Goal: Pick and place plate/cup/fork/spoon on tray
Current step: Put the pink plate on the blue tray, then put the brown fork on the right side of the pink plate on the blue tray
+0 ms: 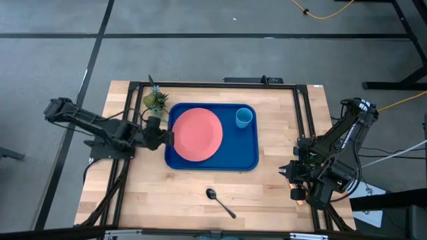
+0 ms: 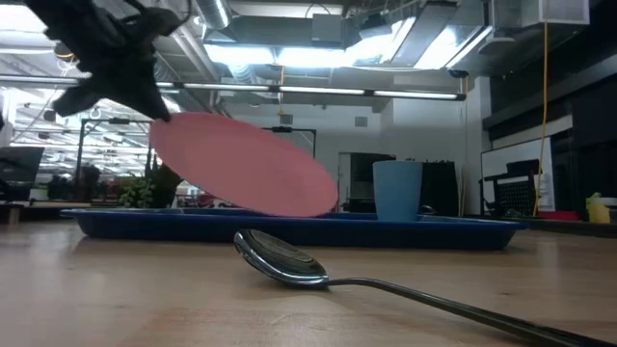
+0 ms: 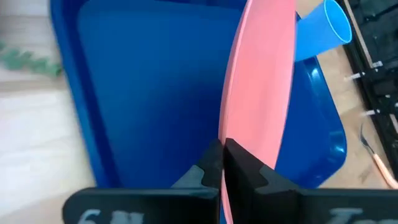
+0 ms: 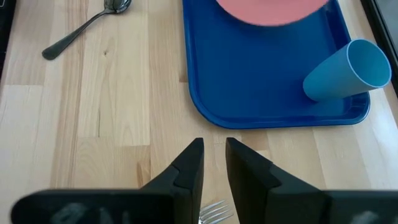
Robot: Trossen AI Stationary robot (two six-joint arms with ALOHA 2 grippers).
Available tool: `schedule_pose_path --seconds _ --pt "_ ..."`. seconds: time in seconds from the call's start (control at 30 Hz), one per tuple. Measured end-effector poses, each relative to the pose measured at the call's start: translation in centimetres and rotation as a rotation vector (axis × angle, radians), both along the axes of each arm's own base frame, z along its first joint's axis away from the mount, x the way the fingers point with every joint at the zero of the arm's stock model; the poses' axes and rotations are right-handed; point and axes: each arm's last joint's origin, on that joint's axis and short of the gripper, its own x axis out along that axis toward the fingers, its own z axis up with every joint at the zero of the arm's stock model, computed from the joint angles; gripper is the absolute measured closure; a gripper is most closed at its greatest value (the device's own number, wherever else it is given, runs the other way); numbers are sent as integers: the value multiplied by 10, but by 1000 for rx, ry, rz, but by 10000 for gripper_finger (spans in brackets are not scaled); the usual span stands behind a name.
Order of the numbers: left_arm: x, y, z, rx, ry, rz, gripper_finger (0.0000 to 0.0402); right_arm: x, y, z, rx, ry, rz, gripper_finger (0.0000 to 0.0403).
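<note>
My left gripper [image 1: 167, 137] is shut on the salmon-pink plate [image 1: 198, 133], which is tilted over the left part of the deep-blue tray [image 1: 247, 159]. The light-blue cup [image 1: 244, 117] stands in the tray's far right corner. The metal spoon [image 1: 220, 201] lies on the table near the front edge. My right gripper [image 4: 214, 149] is at the table's right side, pointing toward the tray, with a narrow gap between its fingers and nothing between the tips. The fork's silver tines [image 4: 214, 213] and orange-tan handle show, on the table beneath its fingers. My left gripper pinches the plate's left rim [image 3: 225, 140] between its two fingers, slanting down from the table's left. The plate is tilted, with the held rim high and the opposite edge [image 2: 318, 204] low over the tray. I cannot tell whether that edge touches the tray.
A small green plant [image 1: 155, 101] stands just beyond the tray's far left corner, next to my left gripper. Black rails [image 1: 303, 113] run along the table's left, right and far sides. Bare wood lies between the tray and the spoon.
</note>
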Motion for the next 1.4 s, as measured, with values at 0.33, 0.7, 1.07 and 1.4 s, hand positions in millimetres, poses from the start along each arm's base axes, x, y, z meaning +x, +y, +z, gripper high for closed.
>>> schedule_pose_path --seconds 0.33,0.7,1.07,1.4 --pt "15 18 -13 9 100 30 394 0 0 0 18 -5 -19 330" --pt "24 20 -26 24 180 23 378 0 0 0 22 -7 -19 330" --pt "29 20 -33 63 235 -22 340 0 1 0 22 -8 -19 330" --pt "28 18 -31 35 227 -57 320 0 1 0 23 -8 -19 330"
